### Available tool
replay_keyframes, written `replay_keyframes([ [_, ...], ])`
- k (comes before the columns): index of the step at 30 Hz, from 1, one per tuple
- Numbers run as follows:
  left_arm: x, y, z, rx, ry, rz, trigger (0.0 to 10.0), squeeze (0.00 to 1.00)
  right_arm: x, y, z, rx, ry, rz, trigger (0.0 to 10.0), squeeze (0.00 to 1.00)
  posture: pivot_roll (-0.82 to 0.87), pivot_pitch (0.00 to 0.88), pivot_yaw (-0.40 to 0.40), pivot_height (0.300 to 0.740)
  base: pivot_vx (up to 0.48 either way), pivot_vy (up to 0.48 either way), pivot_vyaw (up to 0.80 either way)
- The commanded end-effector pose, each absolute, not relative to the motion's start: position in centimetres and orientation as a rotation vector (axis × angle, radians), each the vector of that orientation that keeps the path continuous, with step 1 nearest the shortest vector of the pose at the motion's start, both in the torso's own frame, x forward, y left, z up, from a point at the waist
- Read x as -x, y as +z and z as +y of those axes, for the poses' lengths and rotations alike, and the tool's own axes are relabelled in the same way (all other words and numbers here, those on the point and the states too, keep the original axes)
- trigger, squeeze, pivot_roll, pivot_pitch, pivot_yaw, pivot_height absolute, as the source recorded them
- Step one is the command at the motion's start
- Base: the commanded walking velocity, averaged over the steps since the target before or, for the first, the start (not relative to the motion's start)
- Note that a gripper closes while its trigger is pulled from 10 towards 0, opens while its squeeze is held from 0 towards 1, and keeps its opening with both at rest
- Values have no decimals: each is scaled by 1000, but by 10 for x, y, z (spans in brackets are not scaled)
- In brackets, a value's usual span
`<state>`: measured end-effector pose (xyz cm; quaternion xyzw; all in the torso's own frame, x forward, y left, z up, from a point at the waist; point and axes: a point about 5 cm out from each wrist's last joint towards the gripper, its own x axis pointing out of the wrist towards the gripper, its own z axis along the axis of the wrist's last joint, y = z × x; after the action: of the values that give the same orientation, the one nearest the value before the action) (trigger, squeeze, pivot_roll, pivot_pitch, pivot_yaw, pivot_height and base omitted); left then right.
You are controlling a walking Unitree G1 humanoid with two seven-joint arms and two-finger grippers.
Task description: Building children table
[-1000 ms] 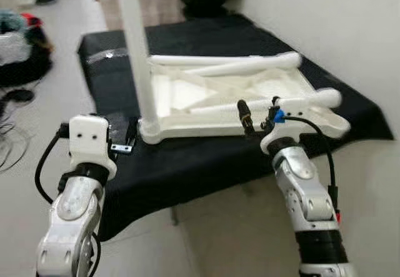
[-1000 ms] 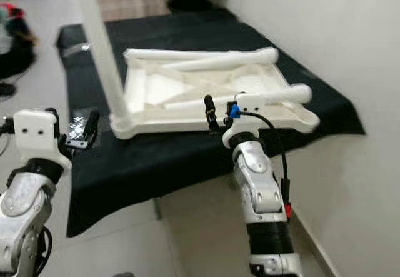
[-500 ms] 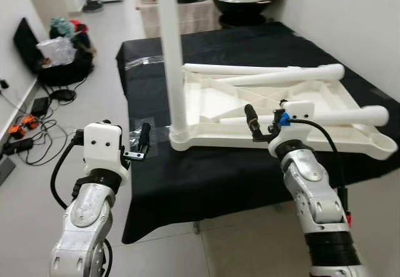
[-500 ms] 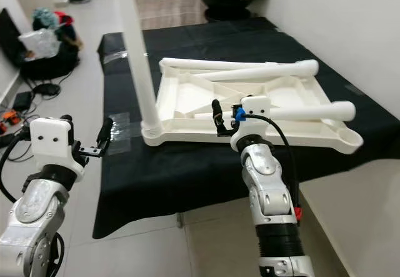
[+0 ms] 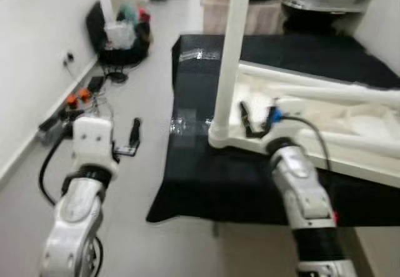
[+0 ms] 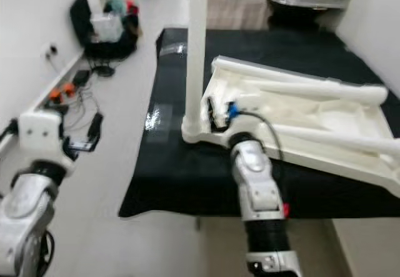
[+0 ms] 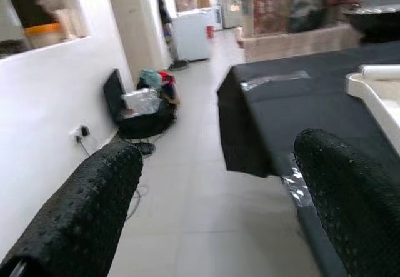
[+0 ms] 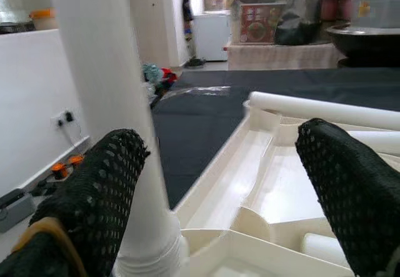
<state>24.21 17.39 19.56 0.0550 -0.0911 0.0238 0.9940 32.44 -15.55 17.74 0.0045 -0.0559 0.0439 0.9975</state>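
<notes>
Your white plastic table top (image 6: pixel 300 117) lies upside down on the black cloth (image 6: pixel 187 171) that covers the low platform, its ribbed underside facing up. 1 white leg (image 6: pixel 197 45) already stands upright in the corner socket nearest you on the left side of the top. At least 2 more loose legs (image 6: pixel 300 89) lie flat across the underside, reaching toward the far right edge.

Your right gripper (image 5: pixel 253 119) sits at the near edge of the table top, just beside the base of the upright leg. In the right wrist view its fingers (image 8: pixel 94 189) are spread wide with nothing between them; the upright leg rises just by 1 finger and the ribbed compartments of the top lie ahead.

Your left gripper (image 5: pixel 133 141) hangs over the grey tiled floor (image 5: pixel 125 183), off the left edge of the cloth and well apart from the table top. Its fingers (image 7: pixel 87 208) are also wide apart and hold nothing.

Along the white wall (image 6: pixel 37 14) on your left you have cables (image 6: pixel 75 95) and a dark bag with a heap of clothing (image 6: pixel 112 24) on the floor.
</notes>
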Motion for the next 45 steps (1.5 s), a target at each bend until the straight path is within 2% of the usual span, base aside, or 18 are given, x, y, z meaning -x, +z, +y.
replay_keyframes([
  [1, -243, 196, 177, -124, 65, -177, 10000, 0, -328, 180, -168, -35, 14, -106, 10000, 0, 76, 19, -62, 740, 0, 0, 0],
  [4, -243, 198, 179, -127, 74, -183, 10000, 0, -329, 181, -170, -37, -3, -115, 10000, 0, 75, 19, -62, 740, 0, 0, 0],
  [7, -245, 206, 194, -149, 133, -209, 10000, 0, -331, 186, -181, -39, -61, -138, 10000, 0, 75, 19, -62, 740, 0, 0, 0],
  [9, -247, 214, 215, -191, 210, -234, 10000, 0, -335, 193, -195, -29, -142, -159, 10000, 0, 80, 20, -66, 740, 0, 0, 0],
  [18, -248, 227, 248, -282, 307, -262, 10000, 0, -339, 210, -216, -32, -278, -217, 10000, 0, 80, 17, -66, 740, 0, 0, 0],
  [22, -248, 226, 247, -286, 294, -262, 10000, 0, -339, 211, -215, -32, -275, -218, 10000, 0, 78, 19, -64, 740, 0, 0, 0],
  [27, -251, 225, 239, -274, 263, -261, 10000, 0, -338, 208, -212, -40, -273, -211, 10000, 0, 77, 19, -60, 740, 247, 0, 0],
  [45, -255, 223, 237, -268, 236, -255, 10000, 0, -337, 207, -208, -52, -276, -204, 10000, 0, 74, 31, -49, 740, 289, 0, 0],
])
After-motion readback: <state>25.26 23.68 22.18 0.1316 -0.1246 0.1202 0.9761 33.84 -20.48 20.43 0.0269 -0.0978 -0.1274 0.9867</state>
